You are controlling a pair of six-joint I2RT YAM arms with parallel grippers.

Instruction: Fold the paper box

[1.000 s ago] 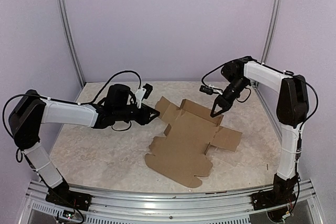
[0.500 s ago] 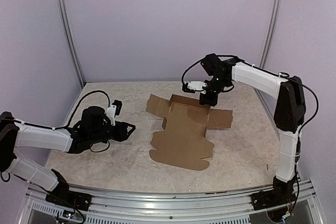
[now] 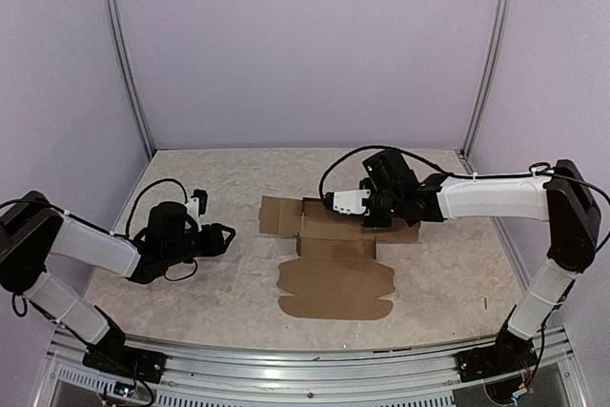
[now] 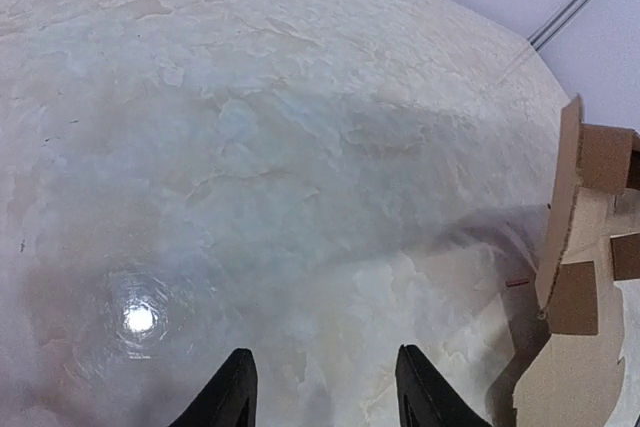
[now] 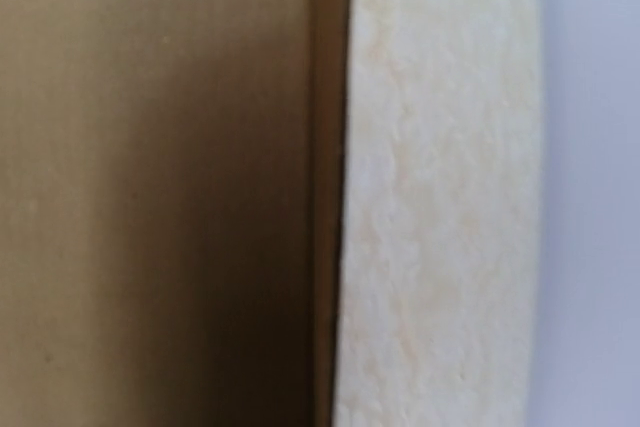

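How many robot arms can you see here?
2. The left arm lies at the left, its gripper clear of the cardboard. The right arm reaches in from the right, over the cardboard's far part.

The paper box [image 3: 335, 274] is plain brown cardboard, unprinted, with a darker shadowed band across its middle panel. Under it, the bench [image 3: 219, 297] is cream, mottled with beige and faint grey veining like stone. Behind, the walls [image 3: 305, 45] are flat pale lilac. The left arm [image 3: 92, 243] and right arm [image 3: 486, 195] have white shells and black joints. The left claw [image 3: 229, 234] is black, and the frame rail [image 3: 286, 357] is silver.
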